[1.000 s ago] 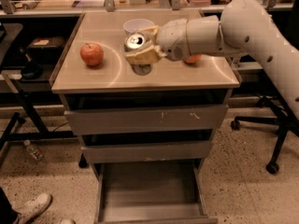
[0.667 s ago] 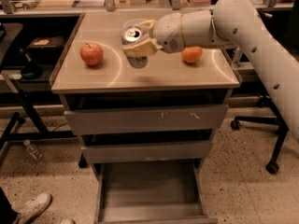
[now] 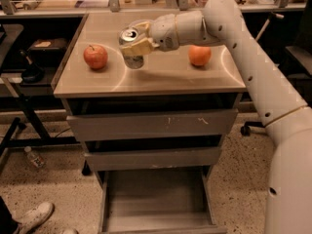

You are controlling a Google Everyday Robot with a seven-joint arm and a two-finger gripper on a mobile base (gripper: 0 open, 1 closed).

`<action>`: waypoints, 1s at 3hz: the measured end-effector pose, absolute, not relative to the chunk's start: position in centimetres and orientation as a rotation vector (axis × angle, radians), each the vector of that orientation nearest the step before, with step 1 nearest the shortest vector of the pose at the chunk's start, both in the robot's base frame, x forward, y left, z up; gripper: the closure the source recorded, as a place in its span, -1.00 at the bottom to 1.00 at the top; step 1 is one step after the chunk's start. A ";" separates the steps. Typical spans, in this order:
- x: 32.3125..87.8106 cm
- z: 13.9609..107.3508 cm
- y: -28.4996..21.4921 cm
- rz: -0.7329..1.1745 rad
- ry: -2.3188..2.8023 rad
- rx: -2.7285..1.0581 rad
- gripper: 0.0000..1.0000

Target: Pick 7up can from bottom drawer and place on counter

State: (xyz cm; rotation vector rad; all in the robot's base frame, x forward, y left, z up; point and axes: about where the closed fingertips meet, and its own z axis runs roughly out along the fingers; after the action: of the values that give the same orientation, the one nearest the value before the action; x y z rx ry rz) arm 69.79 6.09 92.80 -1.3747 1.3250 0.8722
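- Our pincer, reaching in from the right, is clamped around the small silvery-grey metal 7up can.
- The can stands roughly upright, lid up, low over the glossy tan tabletop, between a red apple on the left and an orange fruit on the right.
- We judge that the next move is straight down, then release; the grey metal bottom drawer hangs open near us.
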 end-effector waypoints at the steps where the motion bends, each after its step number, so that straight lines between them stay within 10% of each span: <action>1: 71.0 90.8 6.9 0.940 1.374 -1.381 1.00; 3: 71.8 88.0 7.4 1.013 1.459 -1.410 1.00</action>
State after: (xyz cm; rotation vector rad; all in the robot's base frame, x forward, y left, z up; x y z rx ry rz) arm 71.85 7.39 88.05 -1.4097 1.4588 1.0126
